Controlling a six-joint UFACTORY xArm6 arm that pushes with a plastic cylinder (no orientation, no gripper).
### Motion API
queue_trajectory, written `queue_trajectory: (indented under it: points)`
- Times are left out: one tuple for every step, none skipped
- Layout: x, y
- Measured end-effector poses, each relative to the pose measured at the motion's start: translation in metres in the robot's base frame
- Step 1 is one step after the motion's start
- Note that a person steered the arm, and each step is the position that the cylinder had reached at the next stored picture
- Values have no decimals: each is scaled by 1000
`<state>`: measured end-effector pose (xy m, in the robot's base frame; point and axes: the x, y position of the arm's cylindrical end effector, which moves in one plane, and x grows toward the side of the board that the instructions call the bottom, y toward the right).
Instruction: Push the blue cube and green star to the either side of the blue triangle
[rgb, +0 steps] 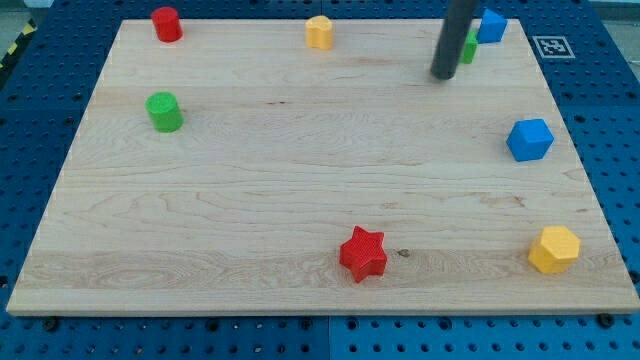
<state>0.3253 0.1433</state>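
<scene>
Board (300, 190) centre open; blocks ring the edges. My tip (443, 75) at view's top right, just in front of a green block (469, 47) crowded against the blue triangle (491, 26); blue cube (529, 140) stands alone below, approachable all round.

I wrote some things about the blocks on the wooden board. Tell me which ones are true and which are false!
1. The red star sits near the view's bottom edge. True.
2. My tip touches the green cylinder. False: it is far off, by a green block near the view's top right.
3. The blue cube is at the view's right. True.
4. Both yellow blocks sit together. False: one is at the top, one at the bottom right.
</scene>
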Motion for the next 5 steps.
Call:
queue_trajectory:
  points:
    - [58, -1]
    - [118, 32]
    - [164, 77]
    - [169, 125]
    - [169, 117]
